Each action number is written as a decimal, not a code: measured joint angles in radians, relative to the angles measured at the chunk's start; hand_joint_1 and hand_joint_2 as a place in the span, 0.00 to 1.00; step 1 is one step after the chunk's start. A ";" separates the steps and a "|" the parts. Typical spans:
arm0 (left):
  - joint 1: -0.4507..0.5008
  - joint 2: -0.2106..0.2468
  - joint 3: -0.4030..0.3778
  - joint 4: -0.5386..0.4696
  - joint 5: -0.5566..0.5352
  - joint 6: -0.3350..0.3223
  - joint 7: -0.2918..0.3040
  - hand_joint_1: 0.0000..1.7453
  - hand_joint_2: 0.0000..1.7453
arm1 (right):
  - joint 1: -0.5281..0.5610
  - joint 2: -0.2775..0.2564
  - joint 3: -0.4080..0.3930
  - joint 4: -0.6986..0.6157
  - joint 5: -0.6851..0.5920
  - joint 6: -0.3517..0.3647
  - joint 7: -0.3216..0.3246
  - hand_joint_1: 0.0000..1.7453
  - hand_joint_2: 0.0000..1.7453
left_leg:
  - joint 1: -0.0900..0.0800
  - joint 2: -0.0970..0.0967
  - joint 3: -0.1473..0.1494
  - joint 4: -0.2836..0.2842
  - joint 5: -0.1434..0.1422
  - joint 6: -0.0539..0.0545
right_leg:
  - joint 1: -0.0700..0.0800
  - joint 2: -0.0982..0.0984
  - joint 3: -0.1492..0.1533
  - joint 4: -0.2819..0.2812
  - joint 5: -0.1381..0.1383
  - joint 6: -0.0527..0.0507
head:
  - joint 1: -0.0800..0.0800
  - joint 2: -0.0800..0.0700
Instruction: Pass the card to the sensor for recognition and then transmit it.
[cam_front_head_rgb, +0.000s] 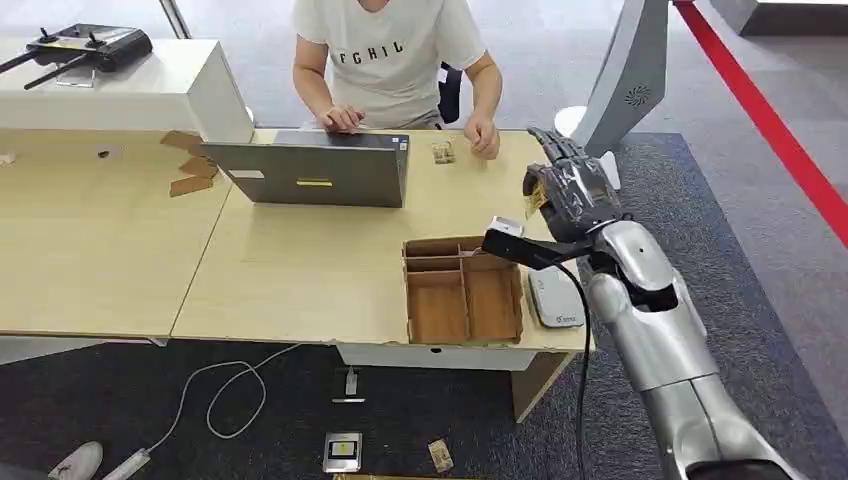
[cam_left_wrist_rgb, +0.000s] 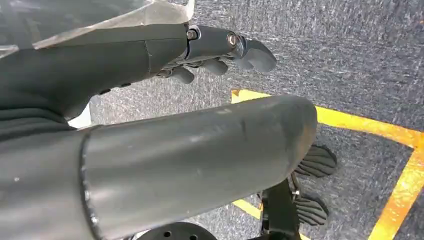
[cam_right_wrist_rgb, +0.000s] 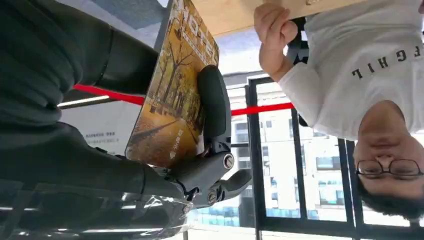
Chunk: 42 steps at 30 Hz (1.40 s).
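Right hand (cam_right_wrist_rgb: 200, 150) holds card (cam_right_wrist_rgb: 172, 95) pinched flat between thumb and fingers, raised beyond white sensor (cam_front_head_rgb: 556, 298), toward person. Card looks thin, stiff, light, glossy so probably slippery; grip by faces near edge. Left hand (cam_left_wrist_rgb: 220, 55) hangs empty, fingers loosely curled.

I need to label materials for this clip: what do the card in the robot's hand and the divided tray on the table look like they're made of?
Card: probably glossy printed plastic or coated cardstock; it stays flat in the right hand. Tray: plain brown cardboard, matte, with raw-cut edges.
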 joint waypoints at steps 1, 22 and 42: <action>0.000 0.000 0.000 0.000 0.000 -0.002 0.000 0.00 0.00 | 0.006 -0.006 -0.003 -0.003 0.009 0.004 -0.002 1.00 1.00 | 0.000 0.000 0.000 0.000 0.000 0.000 | 0.000 0.000 0.000 0.000 0.000 0.000 | 0.000 0.000; 0.000 0.003 0.000 0.000 0.030 0.013 0.005 0.00 0.00 | 0.067 -0.067 -0.041 -0.001 -0.017 0.035 -0.026 1.00 1.00 | 0.000 0.000 0.000 0.000 0.000 0.000 | 0.000 0.000 0.000 0.000 0.000 0.000 | 0.000 0.000; -0.001 0.003 0.000 0.000 0.052 0.021 0.008 0.00 0.00 | 0.176 -0.092 -0.048 -0.025 -0.089 0.034 -0.006 1.00 1.00 | 0.000 0.000 0.000 0.000 0.000 0.000 | 0.000 0.000 0.000 0.000 0.000 0.000 | 0.000 0.000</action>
